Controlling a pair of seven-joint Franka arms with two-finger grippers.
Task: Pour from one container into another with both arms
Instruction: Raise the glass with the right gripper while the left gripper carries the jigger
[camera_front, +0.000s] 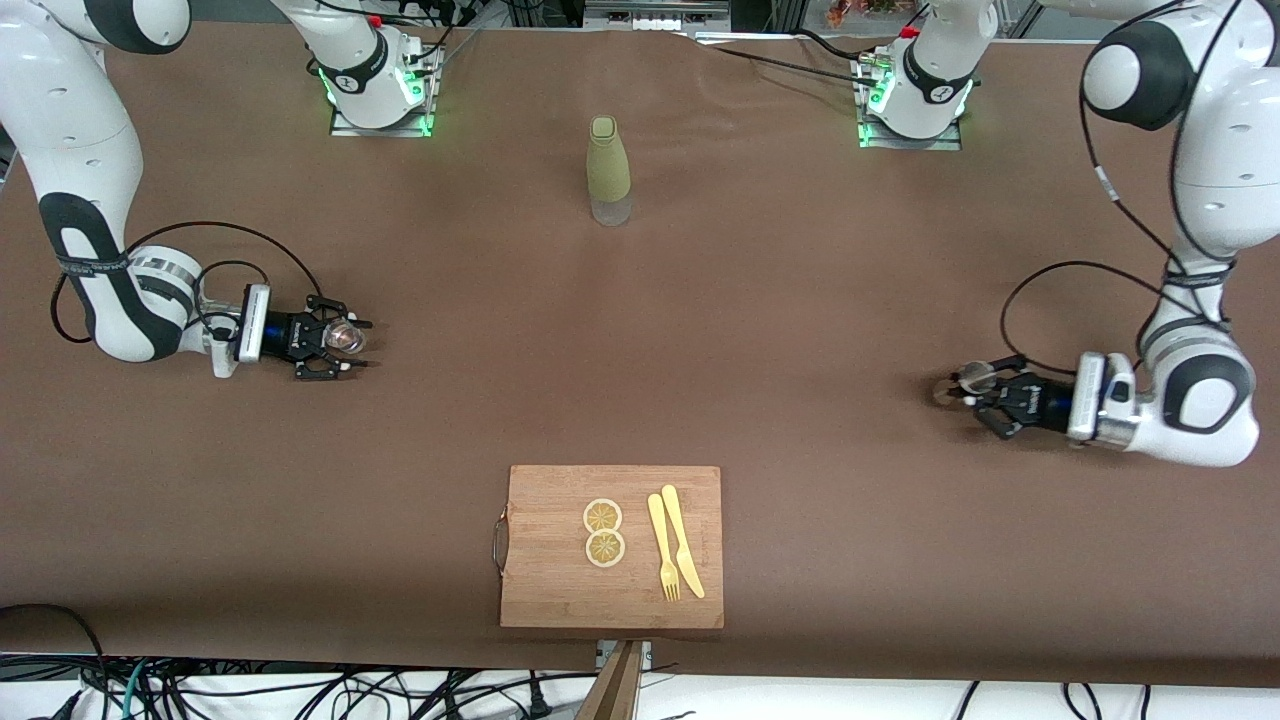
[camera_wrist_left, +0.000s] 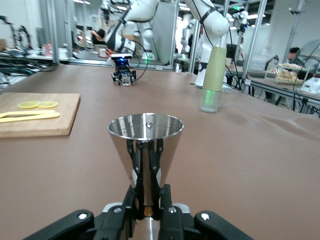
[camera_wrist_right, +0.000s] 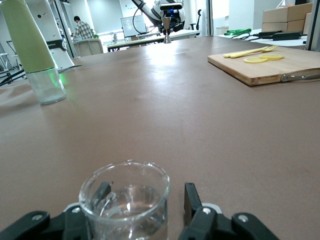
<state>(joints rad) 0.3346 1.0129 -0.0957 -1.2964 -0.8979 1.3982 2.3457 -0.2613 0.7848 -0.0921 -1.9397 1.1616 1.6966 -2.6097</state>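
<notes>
My left gripper (camera_front: 962, 392) is clamped on the small silver hourglass-shaped metal jigger (camera_wrist_left: 145, 150), upright at the left arm's end of the brown cloth-covered table (camera_front: 800, 300). My right gripper (camera_front: 345, 348) sits around the tiny clear drinking glass (camera_wrist_right: 125, 202) at the right arm's end, fingers (camera_wrist_right: 191, 197) apart, not quite touching it. Lab benches and glass partitions show around the table.

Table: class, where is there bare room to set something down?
Bare cloth lies between the bottle and the cutting board, and between the glass and the jigger. The board is crowded with lemon slices, fork and knife.
</notes>
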